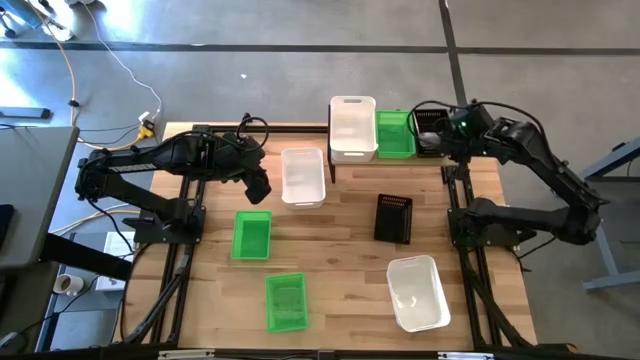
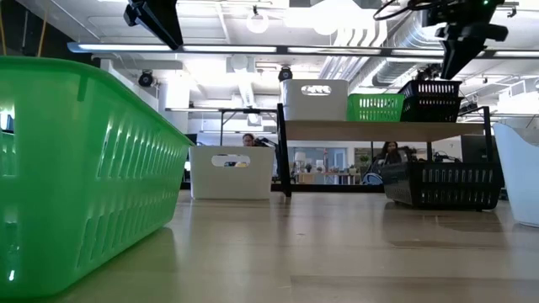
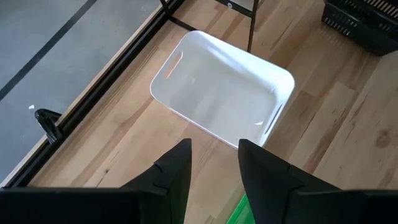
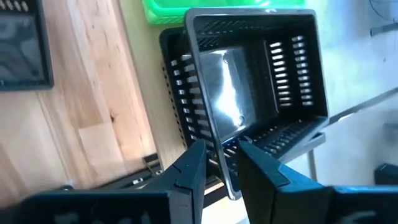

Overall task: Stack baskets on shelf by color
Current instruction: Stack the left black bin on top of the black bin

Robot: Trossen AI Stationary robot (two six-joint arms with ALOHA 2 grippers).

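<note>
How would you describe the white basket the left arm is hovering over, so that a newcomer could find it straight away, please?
Start at the raised shelf at the table's far edge. Just to the left of its left legs, on the tabletop, sits the white basket, below the left gripper. Unlike the other white baskets, it is neither on the shelf nor at the near right.

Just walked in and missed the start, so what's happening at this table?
Two robot arms are sorting baskets onto a small shelf. The right hand grips the rim of a black basket at the shelf's right end, beside a green basket and a white basket already there. The left hand hovers open over another white basket on the table.
</note>
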